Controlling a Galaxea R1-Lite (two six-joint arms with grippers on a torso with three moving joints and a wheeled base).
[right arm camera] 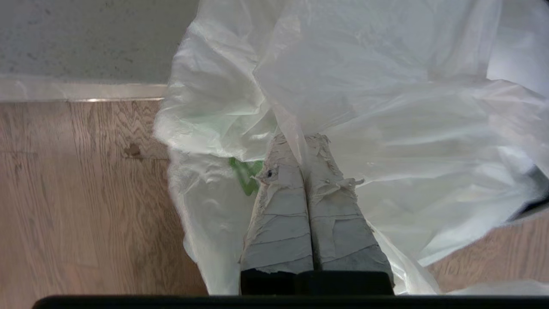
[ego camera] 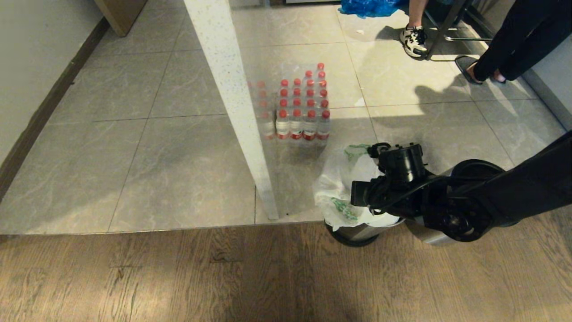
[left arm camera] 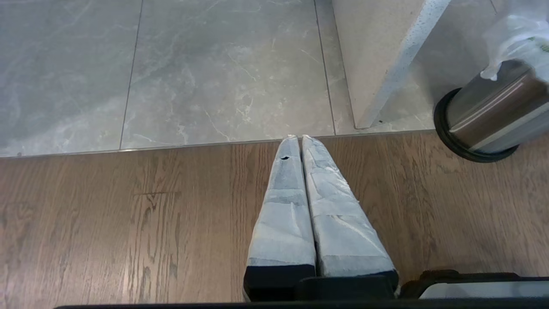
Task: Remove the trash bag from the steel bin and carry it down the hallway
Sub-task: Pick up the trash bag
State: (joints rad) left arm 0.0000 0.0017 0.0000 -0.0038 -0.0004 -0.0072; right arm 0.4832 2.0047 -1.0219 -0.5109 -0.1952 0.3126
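The trash bag [ego camera: 339, 188], thin white plastic with green printing, bulges up out of the steel bin [ego camera: 357, 233], which stands on the wood floor at the edge of the grey tiles. My right gripper [right arm camera: 302, 139] is shut on a fold of the trash bag [right arm camera: 386, 107], and the film is drawn up between the taped fingers. In the head view the right arm reaches in from the right over the bin and hides its top. My left gripper [left arm camera: 299, 137] is shut and empty, low over the wood floor to the left of the steel bin [left arm camera: 493, 116].
A white speckled post [ego camera: 232, 103] stands just left of the bin. Behind it sits a pack of red-capped bottles [ego camera: 299, 107] on the hallway tiles [ego camera: 178, 170]. A person's feet [ego camera: 413, 40] and a chair leg are at the far right, and a blue bag is at the top edge of the head view, just right of the middle. A wall with dark baseboard runs along the left.
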